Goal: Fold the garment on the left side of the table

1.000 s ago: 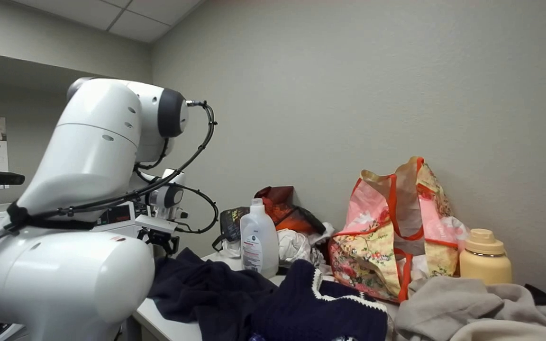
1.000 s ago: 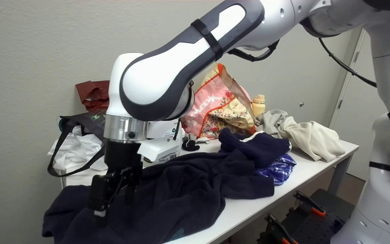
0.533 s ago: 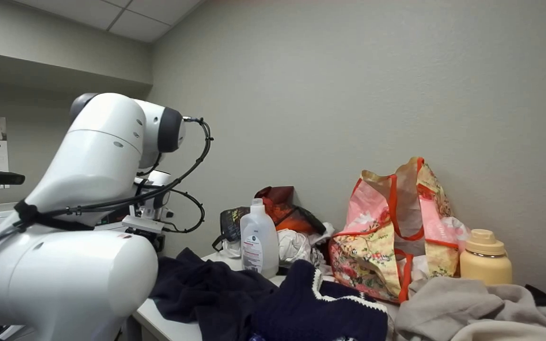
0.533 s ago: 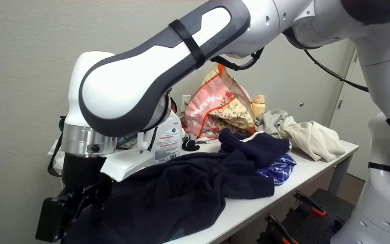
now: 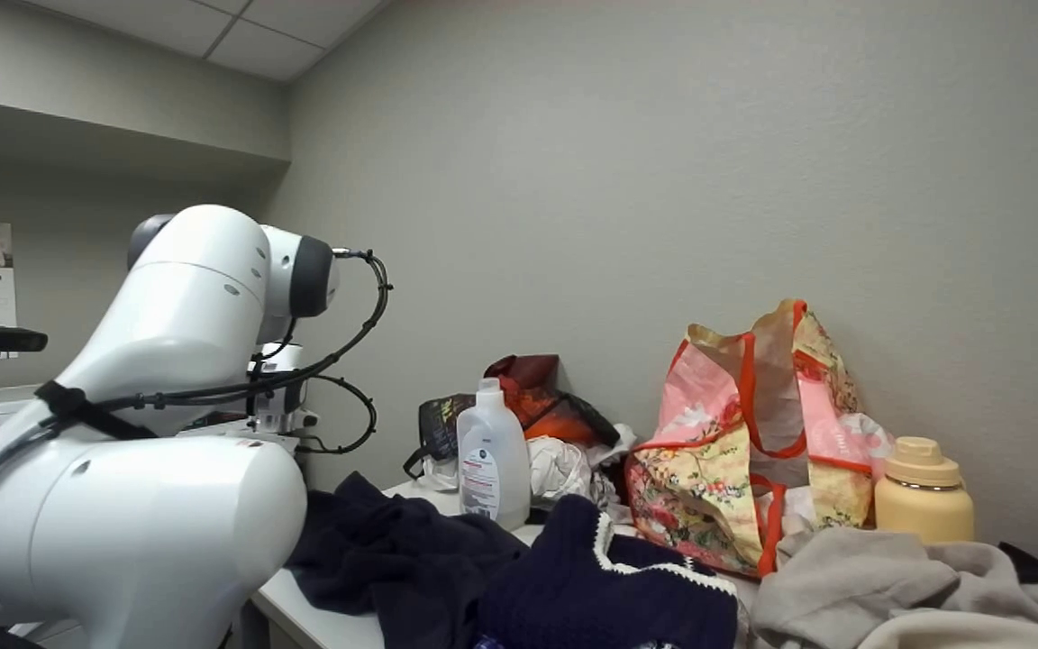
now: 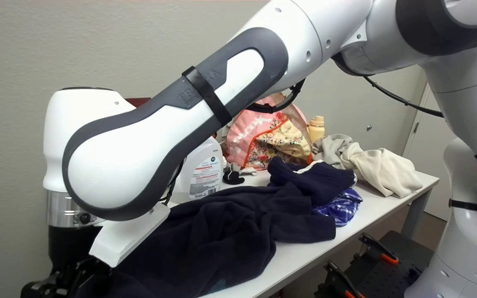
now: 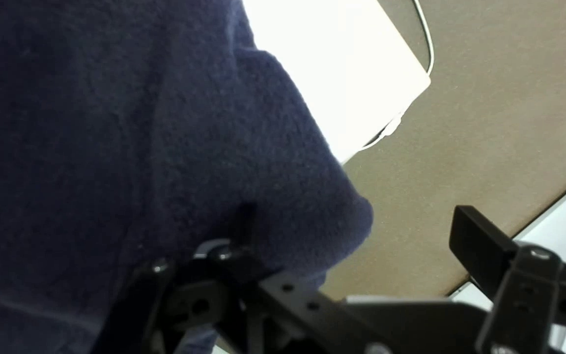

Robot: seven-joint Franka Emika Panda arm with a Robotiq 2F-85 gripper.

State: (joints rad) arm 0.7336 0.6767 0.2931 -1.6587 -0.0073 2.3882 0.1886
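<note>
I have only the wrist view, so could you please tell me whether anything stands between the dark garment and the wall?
Observer: Yes, in both exterior views a detergent bottle stands upright there.
Operator: Thank you. And could you say what lies at the end of the dark garment that I cannot see?
Observer: In an exterior view, a white-trimmed navy knit lies there, right beside it.
Operator: Is my gripper anywhere near that, please?
Observer: No, the gripper is toward the opposite end of the dark garment.
</note>
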